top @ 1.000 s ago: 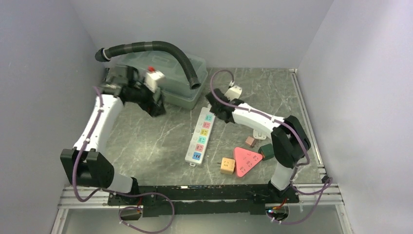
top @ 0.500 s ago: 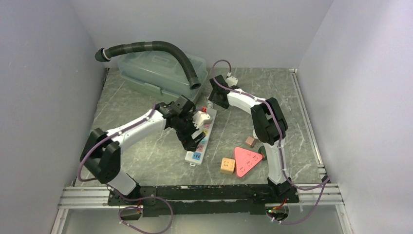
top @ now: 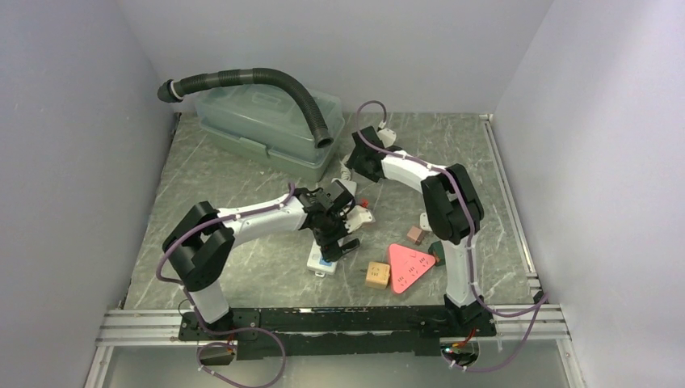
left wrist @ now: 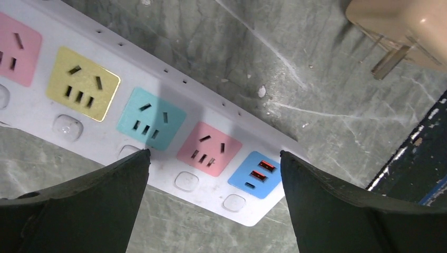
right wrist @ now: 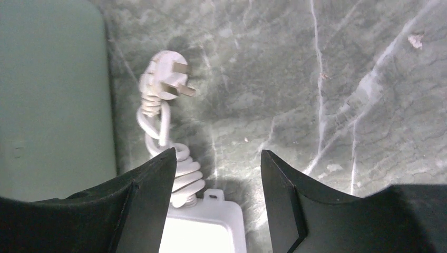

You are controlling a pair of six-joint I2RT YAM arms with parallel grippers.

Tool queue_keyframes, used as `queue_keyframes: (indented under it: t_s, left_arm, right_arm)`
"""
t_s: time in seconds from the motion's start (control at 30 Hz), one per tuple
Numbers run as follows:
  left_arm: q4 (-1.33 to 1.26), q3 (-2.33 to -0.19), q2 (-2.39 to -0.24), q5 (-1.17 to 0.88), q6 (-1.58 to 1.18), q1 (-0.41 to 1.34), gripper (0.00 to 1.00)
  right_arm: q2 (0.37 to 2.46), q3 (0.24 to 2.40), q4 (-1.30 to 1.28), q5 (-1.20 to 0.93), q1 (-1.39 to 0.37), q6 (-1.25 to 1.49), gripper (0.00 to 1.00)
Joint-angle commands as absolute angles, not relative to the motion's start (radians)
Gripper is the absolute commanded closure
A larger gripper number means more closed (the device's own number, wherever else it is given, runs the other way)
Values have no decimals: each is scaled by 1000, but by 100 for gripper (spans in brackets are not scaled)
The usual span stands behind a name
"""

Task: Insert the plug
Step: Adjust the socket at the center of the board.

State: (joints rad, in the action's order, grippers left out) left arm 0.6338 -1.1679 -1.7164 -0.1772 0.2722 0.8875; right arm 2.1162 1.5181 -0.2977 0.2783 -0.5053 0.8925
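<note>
The white power strip [left wrist: 174, 158] lies on the table with pink, yellow and teal sockets and a blue USB block [left wrist: 258, 174]. My left gripper [left wrist: 213, 158] hangs open just above its near end, over the pink socket [left wrist: 209, 148]; in the top view this gripper [top: 335, 241] covers most of the strip [top: 321, 260]. A tan plug [left wrist: 406, 26] lies beside it, prongs showing; from above it is the orange cube [top: 377, 275]. My right gripper [right wrist: 217, 158] is open over the strip's far end [right wrist: 203, 226], beside its coiled cord [right wrist: 176, 174] and white plug [right wrist: 166, 79].
A pink triangular adapter [top: 410, 265], a small pink block [top: 415, 235] and a dark green block [top: 440, 249] lie near the right arm. A pale green lidded box [top: 266, 121] with a black corrugated hose [top: 266, 77] stands at the back left.
The left arm swung from beside the box at the far left across to the strip and now hovers over its near end. The right gripper drew back to the cord end.
</note>
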Motion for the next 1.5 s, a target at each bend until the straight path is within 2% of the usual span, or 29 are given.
queue_keyframes:
  t_s: [0.0,0.2,0.4,0.53,0.8,1.03,1.27,1.47]
  left_arm:
    - [588,-1142,-1743,-129,305,892,0]
    - [597,-1054,-1725,-140,383,907,0]
    - [657,-995,-1672,-199,448,930,19]
    - [675,-948,-1616,-228,503,937,24]
    - [672,-897,-1525,-96,541,938,21]
    - [624,-868,-1522,-3,554,915,19]
    - [579,-966,-1586,-6,543,732,19]
    - [542,-1041,-1618,-3,564,654,19]
  right_arm:
    - [2026,1534,-254,272,-502,849,37]
    - [2093,1590,-239,191,-512,816,37]
    - [2140,1587,-227,156,-538,831,39]
    - [2136,1544,-236,179,-555,842,40]
    - [2017,1292,-226,326,-548,948,55]
    - [1822,1024,-270,455,-550,1101,61]
    - [1671,819,-306,536,-589,1245,58]
    - [1638,805,-332,535,-608,1256,45]
